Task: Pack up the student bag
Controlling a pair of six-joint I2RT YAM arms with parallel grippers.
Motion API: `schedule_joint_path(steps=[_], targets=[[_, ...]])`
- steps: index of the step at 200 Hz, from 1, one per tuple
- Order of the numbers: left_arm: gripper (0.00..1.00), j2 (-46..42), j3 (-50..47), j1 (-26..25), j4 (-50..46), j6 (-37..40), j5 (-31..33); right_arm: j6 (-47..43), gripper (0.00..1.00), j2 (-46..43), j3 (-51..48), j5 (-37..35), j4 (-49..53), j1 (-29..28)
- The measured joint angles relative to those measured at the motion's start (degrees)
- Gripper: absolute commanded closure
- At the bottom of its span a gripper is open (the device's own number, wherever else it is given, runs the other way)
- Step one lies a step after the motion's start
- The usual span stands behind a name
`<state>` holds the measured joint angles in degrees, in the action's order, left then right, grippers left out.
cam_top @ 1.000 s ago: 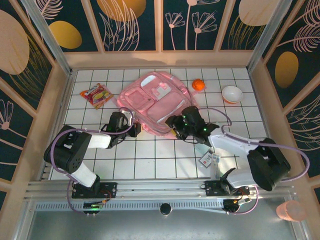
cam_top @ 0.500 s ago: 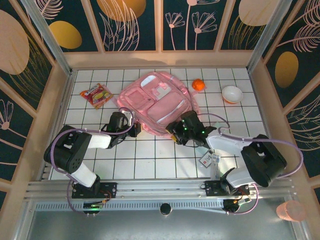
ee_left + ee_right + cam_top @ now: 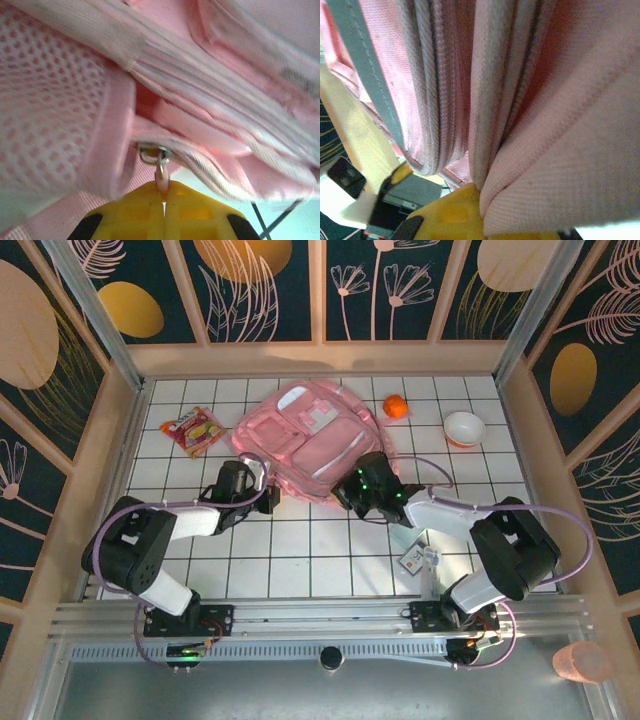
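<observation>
The student bag (image 3: 310, 435) lies flat in the far middle of the white gridded desk (image 3: 300, 560), with both arms at its near edge. The left tool (image 3: 164, 200) is pressed together on the small pink zipper pull (image 3: 161, 181), which hangs from a metal ring. The right tool (image 3: 482, 215) is clamped on a fold of the bag's pink fabric, towards the near right corner.

What worries me is that the pull tab is thin and only its tip sits between the yellow fingers (image 3: 130, 215), so a sharp tug could let it slip out. The bag is soft and nothing pins it down. If the two arms pull unevenly, I'd expect the whole thing to slide or bunch up rather than the zip to run. The orange (image 3: 397, 408) sits just beside the bag's far right corner, and a shove there could send it rolling. Loose fabric near the teeth could also jam the slider.

As for containers, the bag's inside is hidden, so I can't tell what it holds. The white bowl (image 3: 464, 427) off to the right looks empty. The snack packet (image 3: 194, 430) lies on the desk to the bag's left, not yet packed.
</observation>
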<state>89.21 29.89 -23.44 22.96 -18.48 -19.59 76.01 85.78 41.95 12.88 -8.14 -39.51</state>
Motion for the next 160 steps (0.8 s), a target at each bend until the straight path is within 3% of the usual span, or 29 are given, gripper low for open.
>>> schedule_joint_path(steps=[78, 160], targets=[[0.97, -2.49, 2.67, -0.81, -1.64, -0.04, -5.66, -1.55, 1.0, 6.25, 7.67, -1.68, -5.07, 0.13], [0.91, -2.75, 7.65, -8.94, -0.11, 0.37, -17.42, -2.8, 1.0, 8.72, 10.51, -2.36, -7.1, -0.13]])
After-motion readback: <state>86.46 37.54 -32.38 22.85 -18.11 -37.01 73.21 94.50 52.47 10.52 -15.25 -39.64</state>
